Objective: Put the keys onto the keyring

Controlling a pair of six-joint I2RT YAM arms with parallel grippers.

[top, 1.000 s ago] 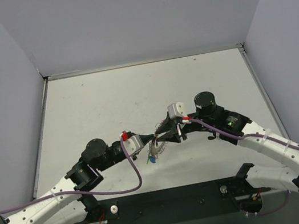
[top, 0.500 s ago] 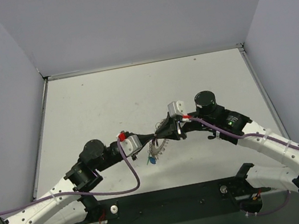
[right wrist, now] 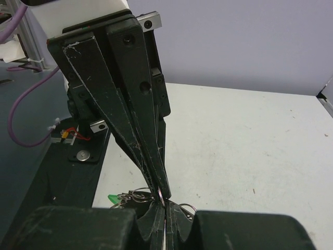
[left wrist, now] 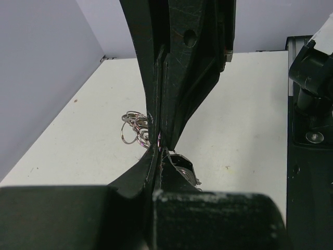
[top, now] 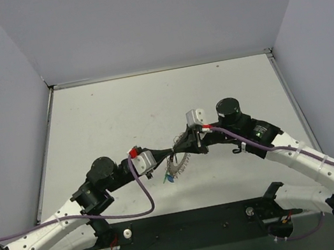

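Top external: the keyring (top: 177, 161) is pinched by the clenched left gripper (top: 170, 152) and right gripper (top: 178, 148); the keys (top: 168, 178) are hung at its 7 o'clock.

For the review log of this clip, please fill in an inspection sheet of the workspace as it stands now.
Surface: pale grey matte table, faint specks.
Job's things: wavy-rimmed silvery metal keyring just below the meeting fingertips in the top view; tiny green and blue plastic-headed keys at its near-left edge.
Clutter: nothing seen.
Grippers: left gripper and right gripper both shut, tip to tip; what each pinches is hidden.
Cables: purple cables loop along both arms.
Surroundings: plain grey walls; black base rail.
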